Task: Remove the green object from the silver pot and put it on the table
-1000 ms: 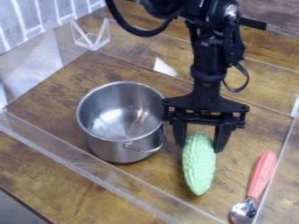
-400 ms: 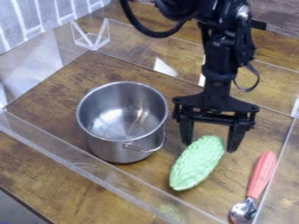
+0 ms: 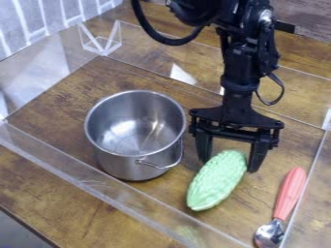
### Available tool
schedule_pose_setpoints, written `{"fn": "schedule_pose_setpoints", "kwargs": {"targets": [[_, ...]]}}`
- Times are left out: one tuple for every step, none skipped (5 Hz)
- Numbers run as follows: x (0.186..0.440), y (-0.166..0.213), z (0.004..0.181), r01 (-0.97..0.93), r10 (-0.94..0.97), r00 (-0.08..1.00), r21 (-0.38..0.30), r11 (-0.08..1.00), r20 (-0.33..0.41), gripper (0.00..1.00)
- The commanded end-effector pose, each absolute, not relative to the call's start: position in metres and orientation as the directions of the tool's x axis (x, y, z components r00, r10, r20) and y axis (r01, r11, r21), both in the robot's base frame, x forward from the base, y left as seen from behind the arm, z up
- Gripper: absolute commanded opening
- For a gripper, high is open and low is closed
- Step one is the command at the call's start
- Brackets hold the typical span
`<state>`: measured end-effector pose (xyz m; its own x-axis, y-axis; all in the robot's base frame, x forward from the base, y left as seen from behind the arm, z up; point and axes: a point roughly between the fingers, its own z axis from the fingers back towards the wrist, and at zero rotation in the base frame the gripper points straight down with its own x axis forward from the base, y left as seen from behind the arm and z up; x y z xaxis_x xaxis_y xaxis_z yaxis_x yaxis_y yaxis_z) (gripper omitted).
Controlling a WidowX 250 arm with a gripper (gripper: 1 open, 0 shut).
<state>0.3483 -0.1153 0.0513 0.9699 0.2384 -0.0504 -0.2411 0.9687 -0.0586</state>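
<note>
Since a second ago the tool (image 3: 237, 145) has stayed open over the green vegetable (image 3: 216, 180): its fingers were wide apart around the upper end then, and now they still stand wide apart, one to each side above that end. The vegetable has tipped from nearly upright along the table (image 3: 52, 189) to a slant, its top leaning toward the right edge, and it lies flat on the wood near the front edge. Whether a fingertip grazes it is hard to tell from this angle. The tool points straight down on its black arm. The silver pot (image 3: 135, 134) sits just left of the vegetable, apart from it, with nothing inside. A red-handled spoon (image 3: 285, 205) lies by the front right corner, close to the vegetable but not touching it.
</note>
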Motion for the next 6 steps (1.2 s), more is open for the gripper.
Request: {"fn": "schedule_pose_setpoints", "kwargs": {"targets": [[0.346, -0.123, 0.088, -0.261, 0.265, 0.964, -0.111, 0.959, 0.026, 1.00], [0.342, -0.129, 0.091, -0.293, 0.297, 0.955, -0.114, 0.949, 0.023, 1.00], [0.345, -0.127, 0.092, -0.336, 0.341, 0.940, -0.118, 0.934, 0.021, 1.00], [0.348, -0.123, 0.093, -0.377, 0.381, 0.924, -0.119, 0.919, 0.017, 1.00], [0.351, -0.120, 0.095, -0.416, 0.420, 0.907, -0.119, 0.902, 0.014, 1.00], [0.356, -0.124, 0.091, -0.395, 0.399, 0.917, -0.115, 0.911, 0.008, 1.00]]}}
